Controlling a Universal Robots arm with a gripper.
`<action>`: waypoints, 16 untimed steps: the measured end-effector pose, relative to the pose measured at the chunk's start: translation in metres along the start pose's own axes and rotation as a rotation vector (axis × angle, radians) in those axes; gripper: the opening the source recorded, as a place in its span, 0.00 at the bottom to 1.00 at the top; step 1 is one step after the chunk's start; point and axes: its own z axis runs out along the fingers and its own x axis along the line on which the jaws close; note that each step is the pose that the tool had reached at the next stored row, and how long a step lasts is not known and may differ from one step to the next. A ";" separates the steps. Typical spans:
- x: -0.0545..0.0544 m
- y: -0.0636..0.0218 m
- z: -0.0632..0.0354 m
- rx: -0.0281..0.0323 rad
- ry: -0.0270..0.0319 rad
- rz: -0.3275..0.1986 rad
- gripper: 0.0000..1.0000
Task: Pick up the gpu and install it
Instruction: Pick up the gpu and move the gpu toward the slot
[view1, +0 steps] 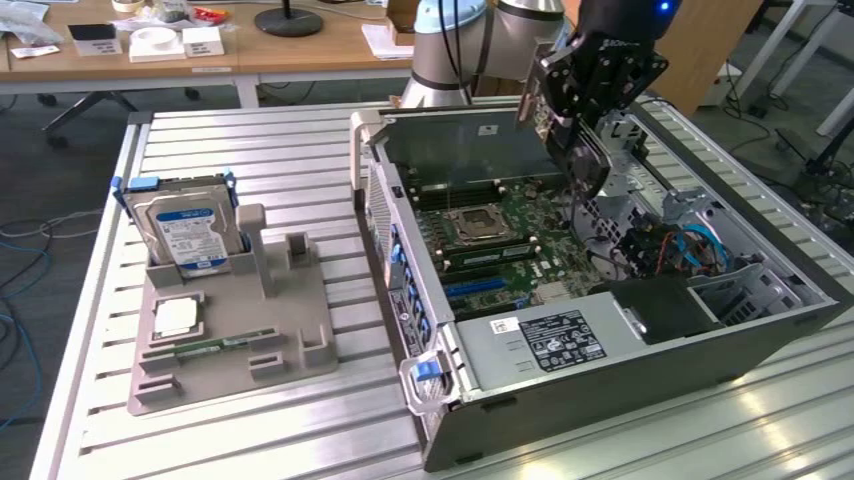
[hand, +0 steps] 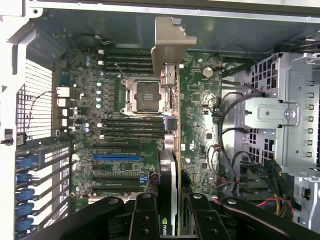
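The claw (view1: 587, 110) is clenched on the gpu (view1: 585, 165), holding it in the air over the open case (view1: 601, 380). In the exterior view this pair sits at about 1 o'clock, with the card hanging on edge below the claw and above the far end of the motherboard (view1: 494, 230). The card does not look seated; it appears to be apart from the board.

In the wrist view the gpu (hand: 172, 125) is seen edge-on, a thin strip running across the motherboard (hand: 125, 150). Its silver bracket (hand: 167, 45) is at the end away from the claw (hand: 170, 212). Black fingers (hand: 145, 215) press on both flat sides of the card. The card's line passes just beside the socket (hand: 145, 95) and near the end of the blue slot (hand: 116, 156). A metal drive cage (hand: 285, 115) stands on the card's other side, with cables between.

On the slatted surface (view1: 267, 150), toward 9 o'clock in the exterior view, a grey holder (view1: 267, 340) sits well apart from the case. A hard drive (view1: 187, 230) stands upright in it, and a memory stick (view1: 214, 347) lies flat near its 6 o'clock edge.
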 end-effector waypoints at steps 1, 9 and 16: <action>-0.002 0.0000 0.0001 0.0000 0.0000 0.000 0.27; -0.020 -0.0001 0.0007 0.0001 0.0000 0.000 0.27; -0.026 -0.0001 0.0009 0.0001 0.0000 0.000 0.27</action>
